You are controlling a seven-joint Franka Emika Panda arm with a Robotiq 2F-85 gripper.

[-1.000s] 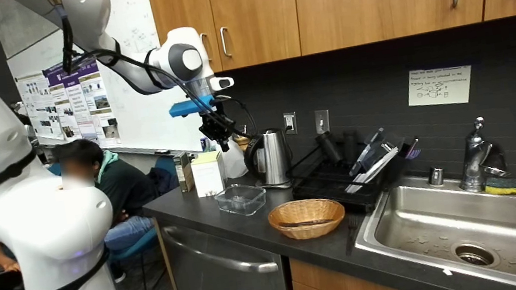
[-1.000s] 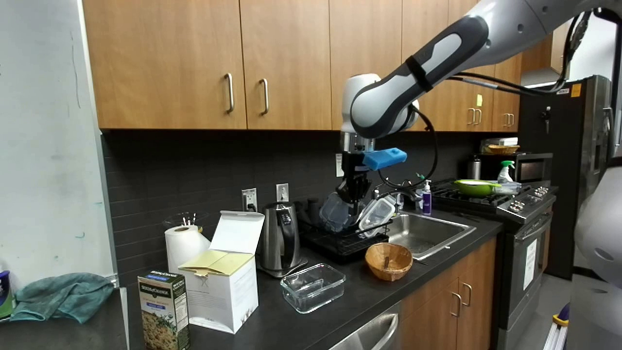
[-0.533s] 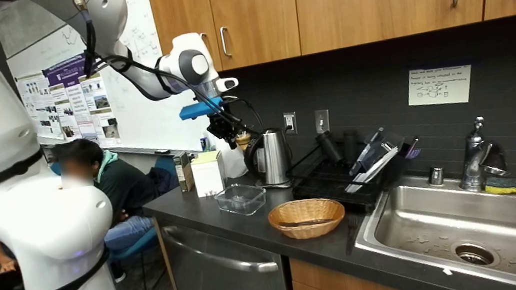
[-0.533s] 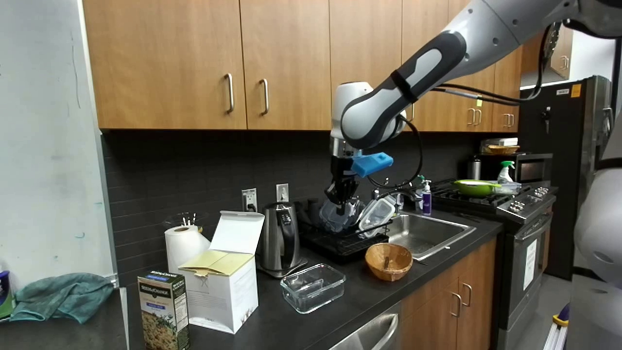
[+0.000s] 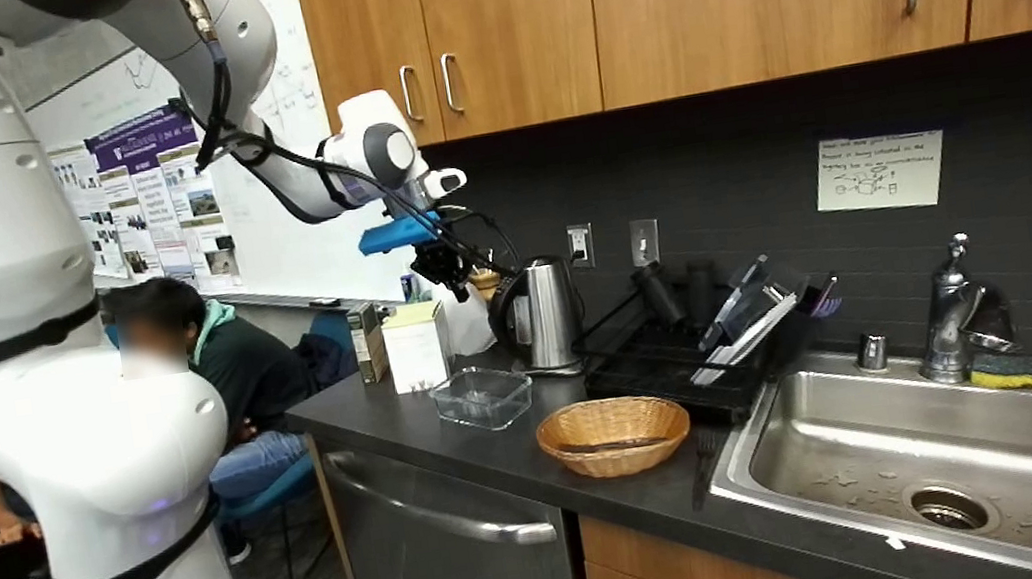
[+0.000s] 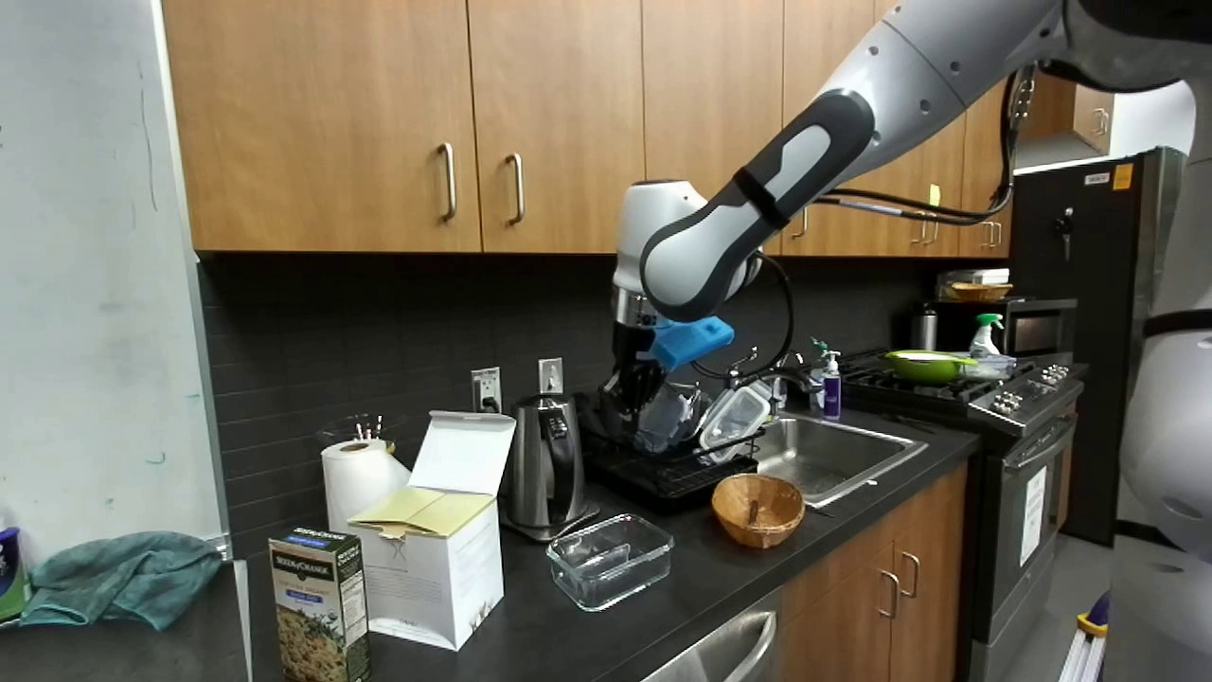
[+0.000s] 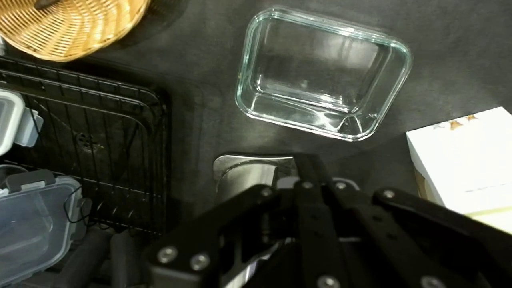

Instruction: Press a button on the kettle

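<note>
I have my gripper (image 7: 312,168) pointing down, jaws together, near the kettle (image 6: 530,464) but apart from it. Kettle's upright on the counter (image 6: 549,635), between white box (image 6: 417,578) and dish rack (image 7: 161,132); glass dish (image 6: 615,580) just beside it, basket (image 5: 601,464) farther off.

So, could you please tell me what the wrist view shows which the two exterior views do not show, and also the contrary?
Only the wrist view shows the screw heads on the tool and a round pattern of dark spots at the bottom of the dish rack.

Only the exterior views show the wooden wall cabinets, the stainless steel sink and the plugged-in wall outlet.

All share the tool, dish rack, wicker basket, glass food container, white cardboard box and electric kettle, partly covered by the tool in the wrist view.
</note>
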